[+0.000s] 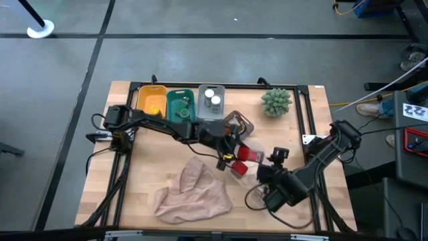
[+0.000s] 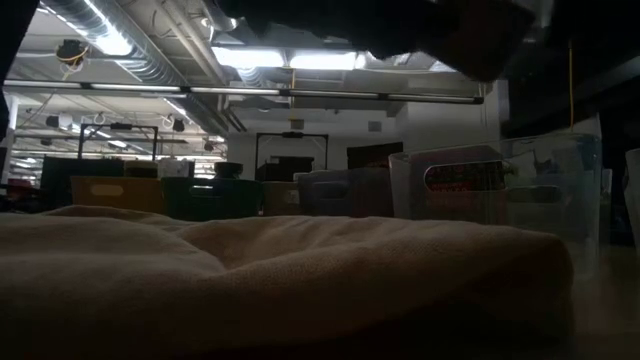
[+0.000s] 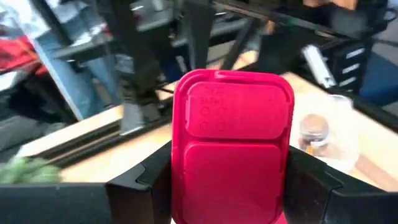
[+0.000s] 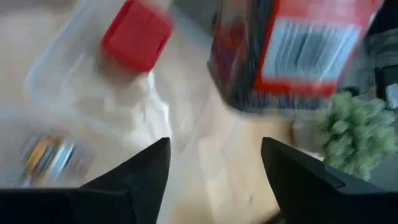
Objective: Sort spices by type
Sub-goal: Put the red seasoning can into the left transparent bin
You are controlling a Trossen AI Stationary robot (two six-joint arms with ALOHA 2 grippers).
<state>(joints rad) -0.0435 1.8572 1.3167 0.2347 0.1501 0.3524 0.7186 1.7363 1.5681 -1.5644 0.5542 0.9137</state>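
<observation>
Left pincer (image 3: 227, 186) clamps a red-lidded spice container (right pincer (image 4: 214, 180) gapes, seemingly empty).

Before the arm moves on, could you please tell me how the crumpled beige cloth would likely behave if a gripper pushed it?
The crumpled beige cloth would probably bunch and fold rather than slide as one piece, since it already lies in soft wrinkles on the wooden table. It looks light, and unlikely to roll. Pinched at one spot, it would likely drape limply.

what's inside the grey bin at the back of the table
Two silver-capped jars stand inside the grey bin, seen from above. Their caps hide the contents, and the left arm covers the bin's near end.
</observation>
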